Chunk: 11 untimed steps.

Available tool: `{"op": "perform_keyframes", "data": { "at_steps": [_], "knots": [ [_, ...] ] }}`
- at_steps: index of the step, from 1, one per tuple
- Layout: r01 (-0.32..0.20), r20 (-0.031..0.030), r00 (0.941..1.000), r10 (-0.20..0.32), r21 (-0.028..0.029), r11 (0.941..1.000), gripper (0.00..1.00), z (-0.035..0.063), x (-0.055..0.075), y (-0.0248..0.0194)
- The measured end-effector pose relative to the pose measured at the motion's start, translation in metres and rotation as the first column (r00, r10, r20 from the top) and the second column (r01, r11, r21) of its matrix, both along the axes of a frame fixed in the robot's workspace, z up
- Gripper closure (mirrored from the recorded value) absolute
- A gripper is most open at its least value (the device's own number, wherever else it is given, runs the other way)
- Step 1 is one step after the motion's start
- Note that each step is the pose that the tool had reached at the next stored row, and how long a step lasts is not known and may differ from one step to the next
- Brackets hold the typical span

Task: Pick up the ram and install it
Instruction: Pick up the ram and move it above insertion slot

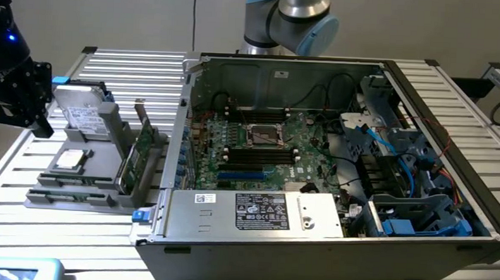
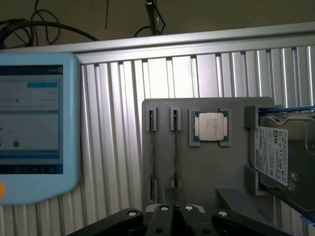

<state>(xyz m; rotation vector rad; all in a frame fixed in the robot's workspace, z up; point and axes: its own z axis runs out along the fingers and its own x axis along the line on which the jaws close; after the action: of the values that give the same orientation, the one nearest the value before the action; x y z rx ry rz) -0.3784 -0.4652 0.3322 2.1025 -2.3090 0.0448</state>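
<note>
1. The end effector (image 2: 173, 196) is closed with nothing between its fingers. In the wrist view they meet over one end of a narrow groove in the grey tray (image 2: 221, 172). It hangs clear of the tray at the exterior view's left.
2. I take the ram (image 2: 174, 157) to be the thin strip standing on edge in that groove. From above it is too thin to show colour or chips. A second strip (image 2: 151, 157) stands in the groove just beside it. Neither is lifted.
3. The tray also carries a processor (image 2: 210, 129) just beside the grooves and a hard drive (image 2: 285, 152) beyond it. A green card (image 1: 140, 154) stands upright on the side of the tray nearest the case. A tablet (image 2: 29, 132) lies near the tray on the slatted worktop (image 1: 77, 234).
4. The open computer case (image 1: 312, 263) lies at the exterior view's right of the tray. Long black slots (image 1: 258, 154) sit on its motherboard (image 1: 309, 142), with blue cables (image 1: 378, 138) near.
5. What could go wrong:
   - Closed fingers lowered as they are would strike the ram's top edge and not straddle it.
   - The strips stand close together, so a small sideways error could catch the wrong one or the groove's wall.
   - A thin board held off-centre may tilt, then jam or bend at a slot.
   - The case wall and cables could snag the arm.
</note>
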Motion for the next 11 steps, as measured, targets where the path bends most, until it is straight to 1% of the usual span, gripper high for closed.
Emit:
{"op": "perform_keyframes", "data": {
  "at_steps": [4,6,7,9,10,11],
  "knots": [
    [0.0,0.0,1.0,0.0,0.0,1.0,0.89,0.0,0.0,0.0],
    [0.0,0.0,1.0,0.0,0.0,1.0,0.76,0.0,0.0,0.0],
    [0.0,0.0,1.0,0.0,0.0,1.0,0.76,0.0,-0.0001,-0.0001],
    [0.0,0.0004,1.0,0.0,0.0003,1.0,0.64,-0.0004,-0.0001,-0.0004],
    [-0.002,0.0006,1.0,0.002,0.0016,1.0,0.64,-0.001,-0.0002,-0.0009],
    [-0.003,0.0008,1.0,0.003,0.0036,1.0,0.58,-0.0023,-0.0003,-0.0016]
  ]
}}
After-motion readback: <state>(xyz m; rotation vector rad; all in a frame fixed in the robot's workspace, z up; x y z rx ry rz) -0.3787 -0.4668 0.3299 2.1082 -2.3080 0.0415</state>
